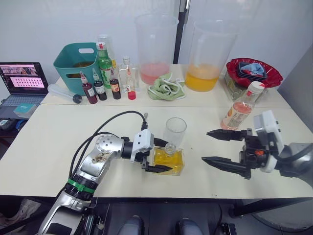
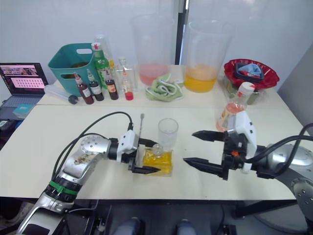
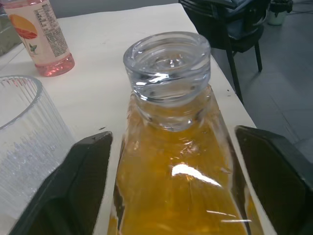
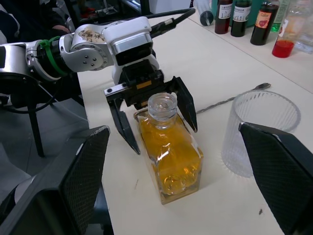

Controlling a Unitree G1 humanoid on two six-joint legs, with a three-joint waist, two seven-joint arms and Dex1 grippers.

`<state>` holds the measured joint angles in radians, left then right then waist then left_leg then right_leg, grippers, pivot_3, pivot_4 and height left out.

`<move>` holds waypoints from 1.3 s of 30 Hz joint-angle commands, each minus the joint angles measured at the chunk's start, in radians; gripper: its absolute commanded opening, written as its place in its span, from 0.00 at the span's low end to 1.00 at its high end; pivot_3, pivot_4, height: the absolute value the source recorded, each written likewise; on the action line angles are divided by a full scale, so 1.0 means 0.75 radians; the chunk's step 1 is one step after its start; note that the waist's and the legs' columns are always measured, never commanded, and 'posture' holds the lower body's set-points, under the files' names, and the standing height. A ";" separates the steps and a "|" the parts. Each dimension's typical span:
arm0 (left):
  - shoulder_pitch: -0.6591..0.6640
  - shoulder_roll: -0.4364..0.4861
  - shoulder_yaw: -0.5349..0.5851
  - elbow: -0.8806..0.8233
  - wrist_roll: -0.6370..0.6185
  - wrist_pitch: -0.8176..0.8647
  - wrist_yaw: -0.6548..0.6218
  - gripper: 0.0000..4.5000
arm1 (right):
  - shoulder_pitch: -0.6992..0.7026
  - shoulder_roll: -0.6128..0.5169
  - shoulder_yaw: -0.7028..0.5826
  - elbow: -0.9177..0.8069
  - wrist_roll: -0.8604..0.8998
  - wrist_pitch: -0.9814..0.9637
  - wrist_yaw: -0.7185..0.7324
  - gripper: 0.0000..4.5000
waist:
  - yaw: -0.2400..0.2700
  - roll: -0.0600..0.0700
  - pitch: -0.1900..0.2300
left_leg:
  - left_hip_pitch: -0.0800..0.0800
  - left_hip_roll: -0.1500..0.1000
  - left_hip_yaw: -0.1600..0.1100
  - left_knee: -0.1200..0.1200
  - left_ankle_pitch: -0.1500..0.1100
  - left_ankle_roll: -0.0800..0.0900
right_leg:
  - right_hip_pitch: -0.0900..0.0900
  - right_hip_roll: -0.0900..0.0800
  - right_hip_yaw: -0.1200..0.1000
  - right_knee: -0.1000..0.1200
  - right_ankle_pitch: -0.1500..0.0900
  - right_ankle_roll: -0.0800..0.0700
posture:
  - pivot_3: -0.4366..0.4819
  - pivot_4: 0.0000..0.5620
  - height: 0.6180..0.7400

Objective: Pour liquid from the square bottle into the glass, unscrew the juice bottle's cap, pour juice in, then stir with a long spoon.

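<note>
- Amber liquid fills your square bottle, which stands at the lower centre of the frame on the cream counter, its clear glass stopper on.
- Your left gripper has its jaws spread on either side of the bottle, not closed on it.
- The ribbed glass stands just behind the bottle.
- The juice bottle stands capped at right of centre.
- Your right gripper hangs at lower right with jaws wide apart, holding nothing.
- The long spoon lies near the glass.
</note>
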<state>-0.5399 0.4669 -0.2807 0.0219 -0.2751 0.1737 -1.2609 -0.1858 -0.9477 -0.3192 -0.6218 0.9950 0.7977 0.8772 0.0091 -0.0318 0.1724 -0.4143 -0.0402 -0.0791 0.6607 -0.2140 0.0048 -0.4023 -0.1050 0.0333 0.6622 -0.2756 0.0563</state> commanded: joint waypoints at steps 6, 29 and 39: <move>-0.019 0.016 -0.005 0.030 0.029 -0.074 -0.016 0.62 | -0.140 0.026 0.180 -0.046 -0.109 -0.021 -0.118 1.00 | -0.001 0.000 0.000 | 0.000 0.000 0.000 0.000 0.000 0.000 | 0.000 0.000 0.000 0.000 0.000 0.000 | 0.48 0.27 1.00; 0.007 -0.003 -0.009 -0.001 0.016 -0.066 0.018 0.62 | -0.396 0.329 0.639 0.076 -0.457 -0.014 -0.180 0.37 | -0.003 0.001 -0.001 | 0.001 -0.001 -0.001 0.000 0.000 0.000 | -0.001 0.000 0.000 0.002 0.000 0.000 | 0.48 0.27 1.00; 0.019 -0.011 -0.045 0.037 0.032 -0.065 -0.004 0.62 | -0.370 0.302 0.627 0.033 -0.537 -0.185 -0.036 0.24 | -0.001 0.001 -0.001 | 0.001 -0.001 -0.001 0.000 0.000 0.000 | -0.001 0.000 0.000 0.002 0.000 0.000 | 0.48 0.27 1.00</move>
<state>-0.5331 0.4631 -0.2894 0.0339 -0.2711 0.1276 -1.2598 -0.4511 -0.7126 0.1781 -0.5486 0.6027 0.7352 0.8113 0.0086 -0.0311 0.1720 -0.4138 -0.0411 -0.0797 0.6609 -0.2140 0.0048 -0.4028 -0.1048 0.0337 0.6634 -0.2756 0.0562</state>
